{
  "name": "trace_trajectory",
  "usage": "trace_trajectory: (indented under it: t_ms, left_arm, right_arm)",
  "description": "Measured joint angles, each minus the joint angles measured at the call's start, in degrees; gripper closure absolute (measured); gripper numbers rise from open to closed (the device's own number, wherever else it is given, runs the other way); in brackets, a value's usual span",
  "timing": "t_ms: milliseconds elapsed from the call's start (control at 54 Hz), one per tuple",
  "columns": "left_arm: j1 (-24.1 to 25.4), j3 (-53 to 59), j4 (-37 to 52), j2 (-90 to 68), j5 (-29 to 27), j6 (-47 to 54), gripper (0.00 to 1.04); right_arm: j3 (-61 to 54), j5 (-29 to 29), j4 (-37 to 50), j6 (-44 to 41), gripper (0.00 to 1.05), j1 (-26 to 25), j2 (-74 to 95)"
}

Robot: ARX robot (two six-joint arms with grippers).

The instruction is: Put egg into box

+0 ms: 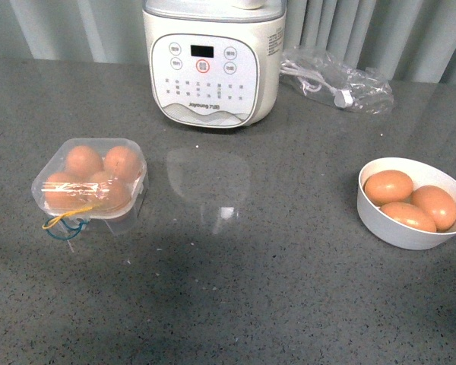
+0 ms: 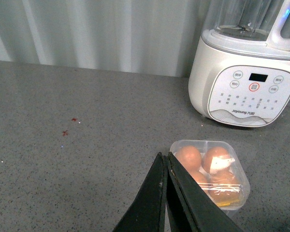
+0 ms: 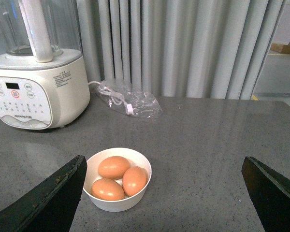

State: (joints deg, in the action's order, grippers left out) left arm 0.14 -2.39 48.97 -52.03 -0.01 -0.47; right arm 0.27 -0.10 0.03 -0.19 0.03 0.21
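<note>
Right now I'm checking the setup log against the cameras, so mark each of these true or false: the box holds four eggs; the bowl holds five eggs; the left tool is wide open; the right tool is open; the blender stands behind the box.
1. The box holds four eggs. True.
2. The bowl holds five eggs. False: three brown eggs lie in it.
3. The left tool is wide open. False: its fingers are closed together, holding nothing.
4. The right tool is open. True: its fingers stand wide apart above the bowl.
5. The blender stands behind the box. True, further back and toward the middle.
</note>
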Motion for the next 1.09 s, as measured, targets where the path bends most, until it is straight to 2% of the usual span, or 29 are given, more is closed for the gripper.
trace_trajectory:
  t_ms: [611,1093]
  left_arm:
    - [0.00,0.83,-24.04,27.10,-0.02,0.02,1.01]
    - [0.00,0.83,-35.32,38.62,0.00,0.02,1.01]
  right_arm:
    - [0.00,0.00,0.00,0.00,0.07,0.00,0.00]
    - [0.00,0.00,0.00,0.00,0.07,0.00,0.00]
